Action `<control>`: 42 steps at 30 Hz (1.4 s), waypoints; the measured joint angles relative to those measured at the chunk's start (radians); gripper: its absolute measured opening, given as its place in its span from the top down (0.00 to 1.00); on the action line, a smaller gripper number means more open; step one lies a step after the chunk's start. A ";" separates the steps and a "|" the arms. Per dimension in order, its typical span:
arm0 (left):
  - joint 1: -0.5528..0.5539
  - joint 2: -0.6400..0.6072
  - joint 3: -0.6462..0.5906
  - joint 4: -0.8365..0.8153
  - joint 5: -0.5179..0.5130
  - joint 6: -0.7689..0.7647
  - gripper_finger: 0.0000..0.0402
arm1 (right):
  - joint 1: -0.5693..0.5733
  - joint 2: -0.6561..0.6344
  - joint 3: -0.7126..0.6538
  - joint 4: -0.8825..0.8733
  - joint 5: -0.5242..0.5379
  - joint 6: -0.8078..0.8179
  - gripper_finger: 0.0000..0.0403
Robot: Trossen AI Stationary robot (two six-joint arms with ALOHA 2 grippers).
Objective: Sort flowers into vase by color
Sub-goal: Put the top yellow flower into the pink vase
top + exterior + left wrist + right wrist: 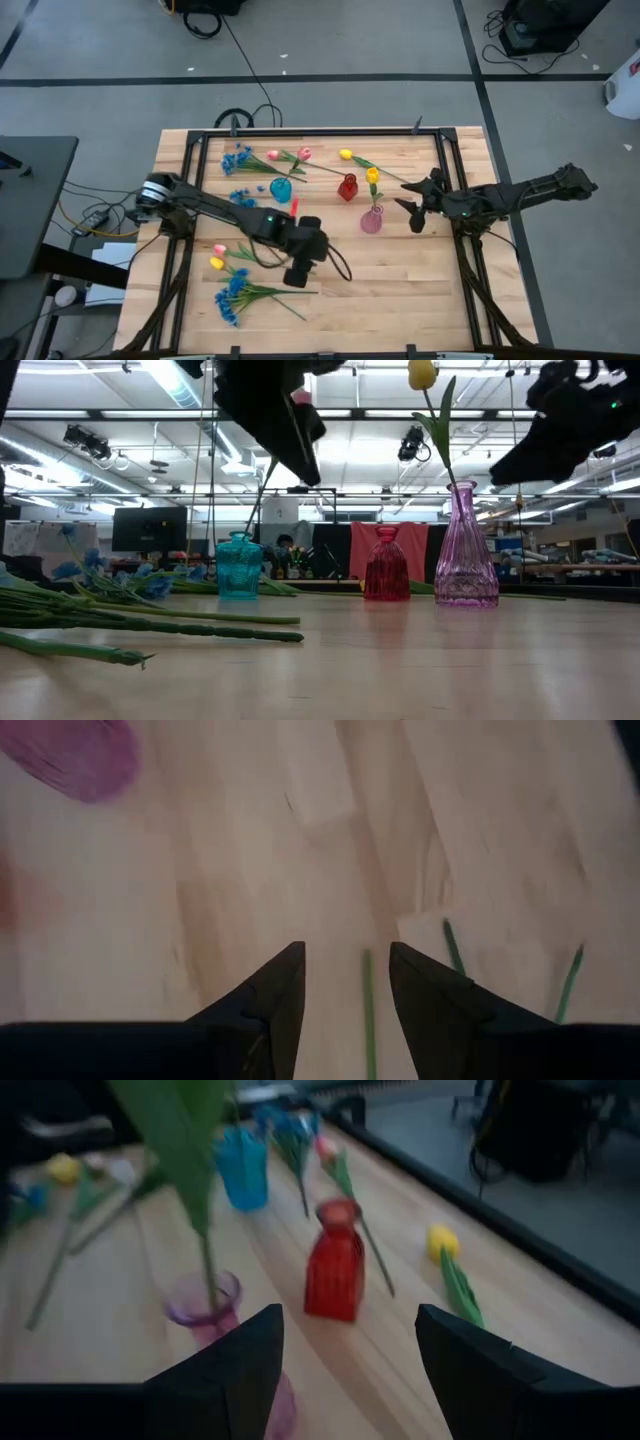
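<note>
Green flower stems (150, 622) lie nearest on the table, the left gripper (300, 272) hovers empty above it, and the right gripper (412, 208) hovers open-jawed beside the yellow tulip (373, 176) standing in the pink vase (371, 221).

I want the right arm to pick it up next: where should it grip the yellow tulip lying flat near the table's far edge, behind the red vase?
Probably mid-stem, from straight above. The yellow artificial tulip lies flat on the wooden table; its thin green stem runs clear of the red glass vase, so fingers can straddle it crosswise.
</note>
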 joint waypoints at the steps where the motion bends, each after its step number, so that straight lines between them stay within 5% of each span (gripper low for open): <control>1: 0.000 -0.025 -0.036 0.051 -0.007 -0.001 0.62 | -0.027 0.014 0.000 -0.004 -0.025 0.002 0.42; 13: 0.047 -0.348 -0.487 0.555 -0.094 -0.030 0.62 | -0.437 0.231 0.000 0.083 -0.285 -0.137 0.47; 24: 0.031 -0.382 -0.732 0.943 -0.091 -0.009 0.62 | -0.705 0.564 0.000 0.306 -0.530 -0.281 0.47; 42: 0.057 -0.382 -0.792 1.105 -0.090 0.027 0.62 | -0.882 0.945 0.080 0.509 -0.590 -0.449 0.48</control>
